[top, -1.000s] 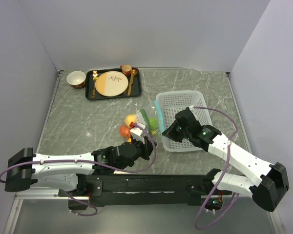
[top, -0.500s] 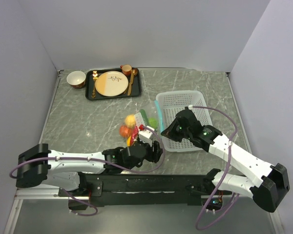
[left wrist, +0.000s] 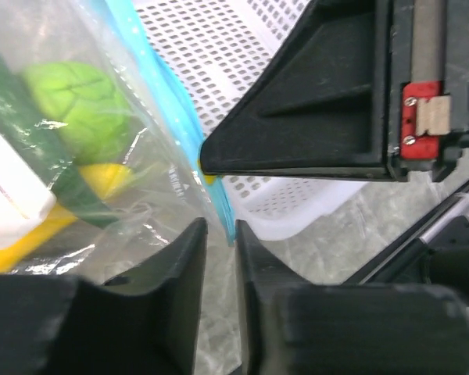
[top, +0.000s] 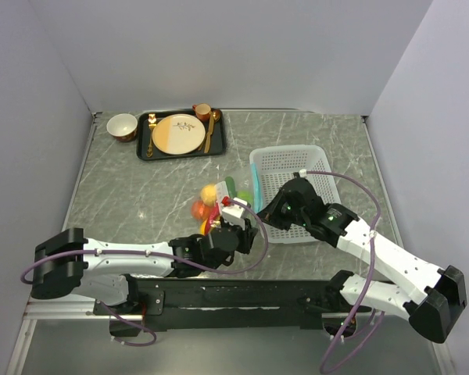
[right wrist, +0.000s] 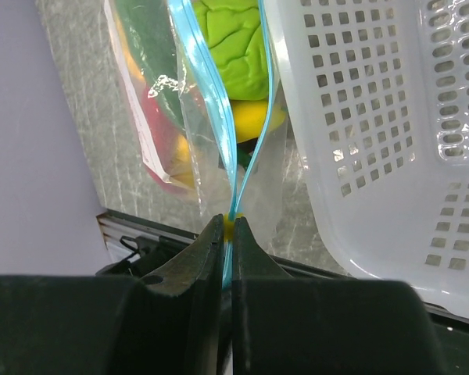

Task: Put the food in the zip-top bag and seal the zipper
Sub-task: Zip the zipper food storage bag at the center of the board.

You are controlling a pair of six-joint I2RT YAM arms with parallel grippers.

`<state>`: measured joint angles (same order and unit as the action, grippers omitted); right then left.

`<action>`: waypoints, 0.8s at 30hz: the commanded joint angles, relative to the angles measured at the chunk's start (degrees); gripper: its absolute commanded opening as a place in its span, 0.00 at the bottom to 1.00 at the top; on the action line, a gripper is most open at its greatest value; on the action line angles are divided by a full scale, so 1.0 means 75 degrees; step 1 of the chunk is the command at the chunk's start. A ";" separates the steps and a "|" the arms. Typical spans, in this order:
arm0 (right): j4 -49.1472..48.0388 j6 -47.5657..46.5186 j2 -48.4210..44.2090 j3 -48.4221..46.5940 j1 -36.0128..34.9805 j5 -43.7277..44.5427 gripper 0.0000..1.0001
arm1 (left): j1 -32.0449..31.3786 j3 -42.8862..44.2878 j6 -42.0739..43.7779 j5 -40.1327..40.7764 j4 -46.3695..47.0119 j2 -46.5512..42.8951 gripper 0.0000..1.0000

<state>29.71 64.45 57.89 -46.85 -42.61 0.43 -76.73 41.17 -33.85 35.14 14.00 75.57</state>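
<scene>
The clear zip-top bag (top: pixel 228 197) lies left of the white basket, with the food inside: a lime-green ball (right wrist: pixel 230 39), green pepper, a yellow piece and red chilli. An orange tomato (top: pixel 197 208) and a pale fruit (top: pixel 209 193) show at its left side. My right gripper (right wrist: pixel 228 223) is shut on the near end of the teal zipper (right wrist: pixel 217 109), and the two strips part beyond my jaws. My left gripper (left wrist: pixel 219 234) is narrowly open, and the zipper's end (left wrist: pixel 172 98) just reaches between its tips. Both grippers meet at the bag's near corner in the top view, left (top: pixel 247 226) and right (top: pixel 264 215).
The white perforated basket (top: pixel 291 160) stands right of the bag, close against my right gripper; it also shows in the right wrist view (right wrist: pixel 375 117). A black tray (top: pixel 144 148) with the plate, a cup (top: pixel 202 112) and a bowl (top: pixel 122 125) stand at the back left.
My left gripper has moved right and down to the bag's near corner, beside my right gripper. The right gripper has kept its hold on the zipper and risen slightly. The bag has shifted a little.
</scene>
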 commanded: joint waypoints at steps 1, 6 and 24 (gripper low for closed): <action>0.0046 -0.0026 -0.0242 -0.0292 -0.0073 0.0060 0.00 | -0.0035 0.0242 -0.0046 0.0366 0.0149 -0.0010 0.22; 0.0034 -0.0026 -0.0183 -0.0374 -0.0107 0.0013 0.00 | -0.0035 0.0171 -0.0093 0.0495 0.0149 -0.0068 0.18; -0.0001 0.0032 -0.0054 -0.0468 -0.0506 -0.0022 0.00 | -0.0012 0.0148 -0.0093 0.0636 0.0184 -0.0103 0.20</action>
<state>30.09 64.62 57.93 -47.22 -45.56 0.56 -76.86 41.17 -34.26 38.39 13.87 75.61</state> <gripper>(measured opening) 0.101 0.242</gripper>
